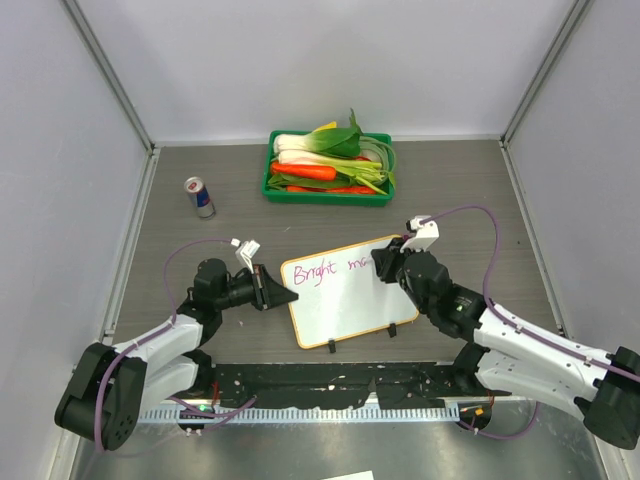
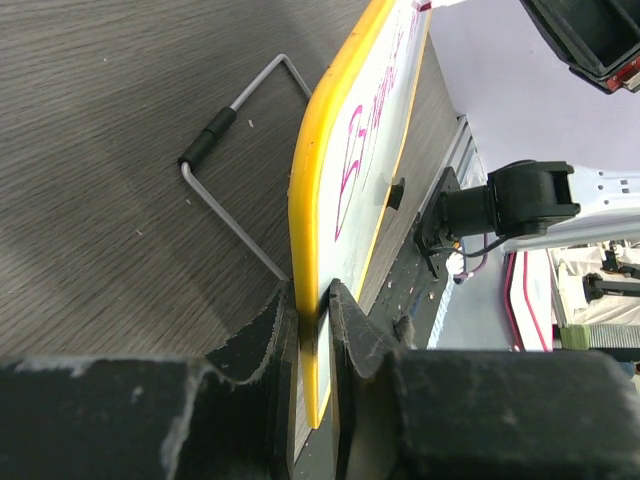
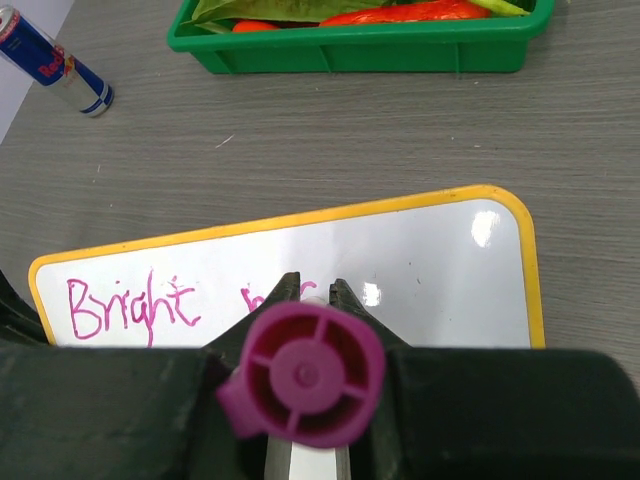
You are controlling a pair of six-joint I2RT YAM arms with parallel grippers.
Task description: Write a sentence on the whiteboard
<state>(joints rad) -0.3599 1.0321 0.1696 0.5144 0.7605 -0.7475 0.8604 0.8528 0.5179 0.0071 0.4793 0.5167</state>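
The small white, yellow-rimmed whiteboard (image 1: 350,300) sits on the grey wood-grain desk (image 1: 470,190) between the arms. The left jaws are closed on its left edge. The right jaws grip a magenta marker (image 3: 305,372) over the purple handwriting (image 3: 130,308), which reads "Bright m".

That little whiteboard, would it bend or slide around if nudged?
Probably stiff: the whiteboard looks flat though the left gripper pinches only one edge. Likely light, being thin. Its glossy face looks slippery.
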